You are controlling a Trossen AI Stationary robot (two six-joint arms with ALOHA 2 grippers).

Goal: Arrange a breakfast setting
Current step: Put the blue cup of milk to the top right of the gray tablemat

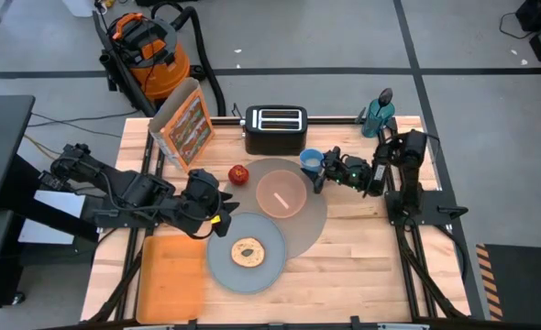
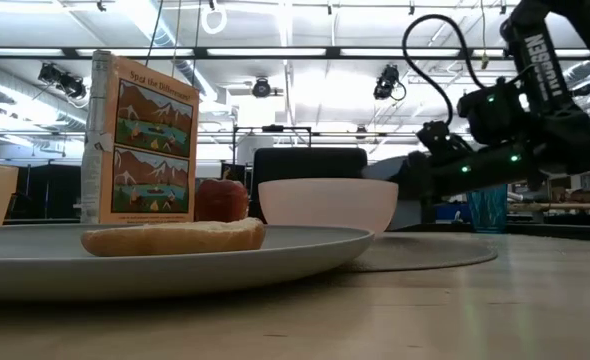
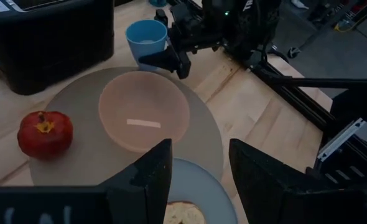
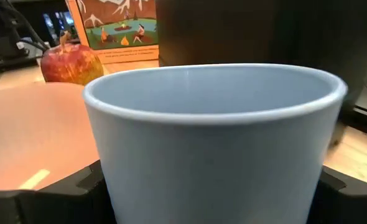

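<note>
A pink bowl [image 1: 281, 194] sits on the round grey-brown mat [image 1: 312, 225]. A red apple [image 1: 238, 173] rests on the mat's far left edge. The grey plate [image 1: 225, 270] carries a round piece of bread [image 1: 247, 252] and overlaps the mat's near edge. A blue cup [image 1: 312, 162] stands upright at the mat's far right edge, inside my right gripper [image 1: 322, 174], which is shut on it. My left gripper [image 3: 199, 155] hovers open over the plate's far edge, with nothing between its fingers. My right gripper has the blue cup between its two fingers, one on each opposite side of the wall [image 4: 102, 180], low on the cup. The fingers come nearly level from the table's right side. The cup stays upright. Whether its base rests on the table I cannot tell.
A black toaster [image 1: 275, 128] stands at the far edge behind the mat. A picture box [image 1: 186, 124] stands at the far left and a teal cup of utensils at the far right. An orange board [image 1: 171, 272] lies at the near left, beside the plate.
</note>
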